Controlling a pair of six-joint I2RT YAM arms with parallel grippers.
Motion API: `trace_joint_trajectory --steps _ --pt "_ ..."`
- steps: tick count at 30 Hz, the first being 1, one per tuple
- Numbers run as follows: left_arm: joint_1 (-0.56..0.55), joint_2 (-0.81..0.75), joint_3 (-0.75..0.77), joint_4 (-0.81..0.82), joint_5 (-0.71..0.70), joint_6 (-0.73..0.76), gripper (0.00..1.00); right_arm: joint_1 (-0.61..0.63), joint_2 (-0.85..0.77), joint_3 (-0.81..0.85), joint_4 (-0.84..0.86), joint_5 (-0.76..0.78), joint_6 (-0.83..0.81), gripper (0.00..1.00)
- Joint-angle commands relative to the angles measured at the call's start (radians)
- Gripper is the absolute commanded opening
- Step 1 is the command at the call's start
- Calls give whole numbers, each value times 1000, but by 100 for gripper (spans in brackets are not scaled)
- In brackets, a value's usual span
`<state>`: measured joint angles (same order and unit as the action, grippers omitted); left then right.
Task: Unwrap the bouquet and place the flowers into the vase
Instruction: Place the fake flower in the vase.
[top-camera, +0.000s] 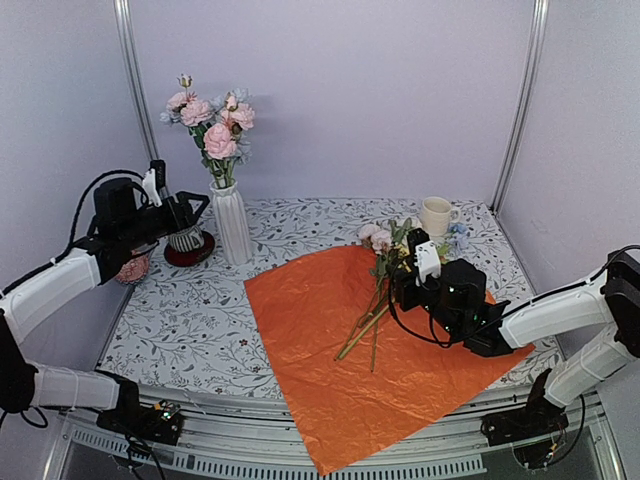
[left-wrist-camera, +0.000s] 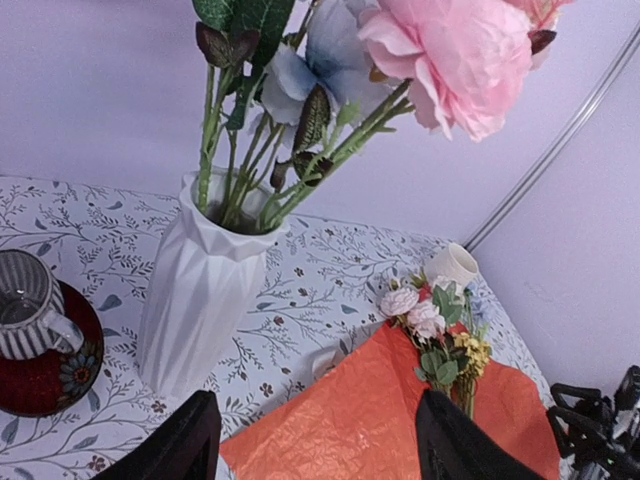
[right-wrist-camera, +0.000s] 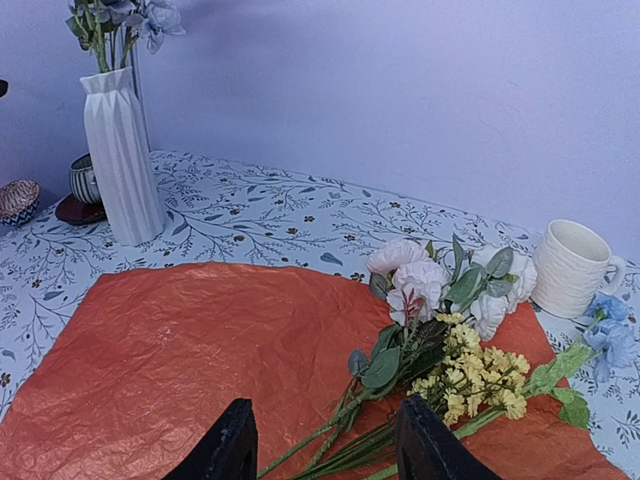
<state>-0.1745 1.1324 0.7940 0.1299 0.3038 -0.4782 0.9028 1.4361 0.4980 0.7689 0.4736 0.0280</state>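
Observation:
The bouquet is undone: its orange paper (top-camera: 330, 370) lies spread flat on the table. Loose flowers (top-camera: 385, 265) lie across its far right part, pink and yellow blooms (right-wrist-camera: 450, 320) towards the mug and stems towards the near edge. The white ribbed vase (top-camera: 230, 225) stands at the back left and holds several pink and blue flowers (top-camera: 212, 125). My right gripper (right-wrist-camera: 325, 450) hovers open well above the lying flowers, with nothing between its fingers. My left gripper (left-wrist-camera: 315, 450) is open and empty, raised to the left of the vase (left-wrist-camera: 200, 300).
A cream mug (top-camera: 436, 215) stands behind the lying flowers. A striped grey cup (top-camera: 187, 238) on a red saucer sits just left of the vase, under my left gripper. A small patterned bowl (right-wrist-camera: 18, 198) is at the far left. Walls close in the back and sides.

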Motion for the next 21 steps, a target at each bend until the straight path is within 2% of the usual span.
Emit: trace_joint_trajectory --steps 1,5,8,11,14,17,20,21 --pt "-22 7 88 -113 69 21 69 -3 20 35 -9 -16 15 50" --pt "-44 20 86 -126 42 41 69 -4 21 34 -11 -13 16 50" --pt "-74 35 110 -163 87 45 71 -3 28 35 -13 -5 20 50" --pt "-112 52 198 -267 80 126 73 -3 31 43 -25 -15 35 49" --pt "-135 50 221 -339 8 217 74 -3 40 58 -48 -15 52 48" --pt "-143 29 176 -340 -11 259 74 -4 43 117 -190 12 113 46" --pt "-146 5 123 -317 35 291 74 -4 50 240 -535 64 359 39" --pt "-146 -2 111 -313 46 303 74 -2 61 289 -657 56 495 37"
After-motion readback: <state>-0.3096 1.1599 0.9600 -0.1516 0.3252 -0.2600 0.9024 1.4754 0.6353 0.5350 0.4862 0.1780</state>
